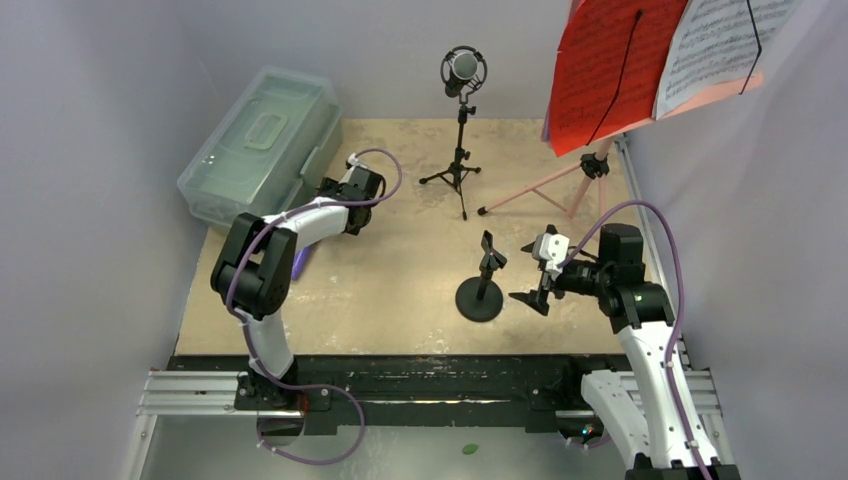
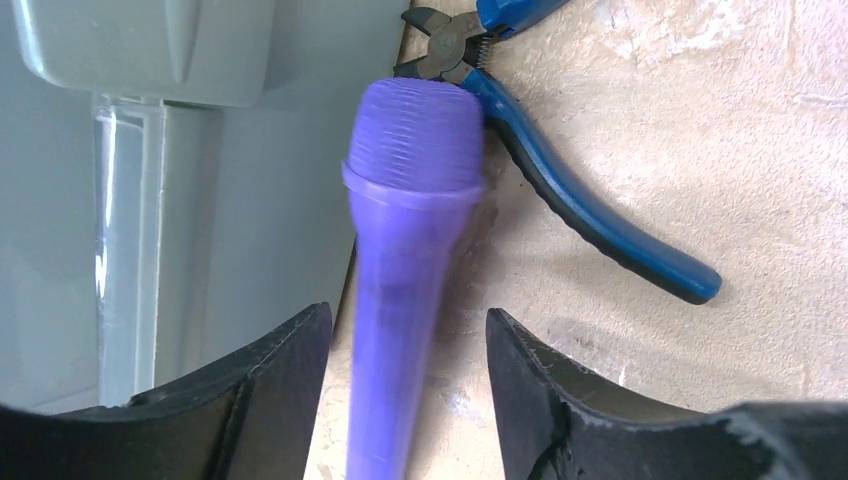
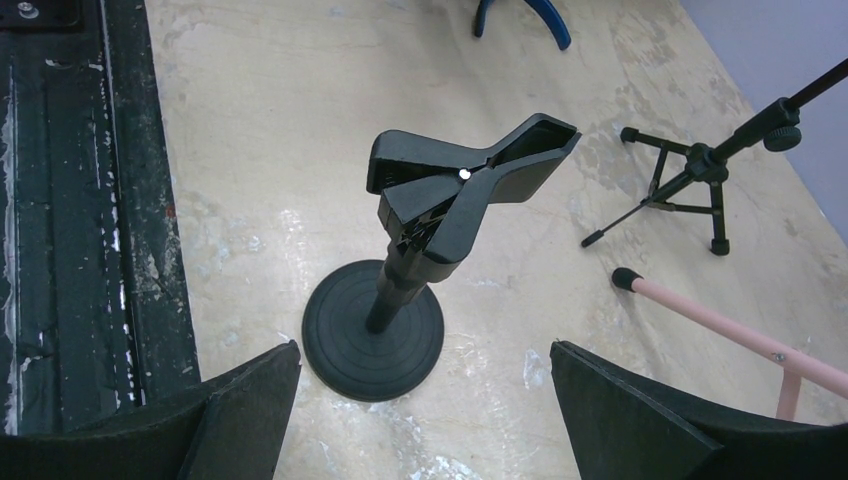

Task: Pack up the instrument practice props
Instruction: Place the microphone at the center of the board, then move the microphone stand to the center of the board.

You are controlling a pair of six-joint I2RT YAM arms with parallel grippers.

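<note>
A purple microphone (image 2: pixel 410 250) runs lengthwise between the fingers of my left gripper (image 2: pixel 407 325), blurred, with a gap on each side, so the jaws are open around it. That gripper (image 1: pixel 338 190) hovers beside the case. My right gripper (image 3: pixel 422 347) is wide open, just short of a black round-base clip stand (image 3: pixel 430 200), which stands upright at centre (image 1: pixel 481 290). A black-silver microphone (image 1: pixel 463 68) sits on its black tripod (image 1: pixel 457 165) at the back. The pink music stand (image 1: pixel 560 185) at back right carries red pages (image 1: pixel 605 70) and a white page (image 1: pixel 715 40).
A clear greenish plastic case (image 1: pixel 260 140), lid closed, lies at the back left, and its wall (image 2: pixel 150 150) is close to my left fingers. Blue-handled pliers (image 2: pixel 590 215) lie on the table just beyond the microphone's head. The black rail (image 3: pixel 70 200) runs along the near edge.
</note>
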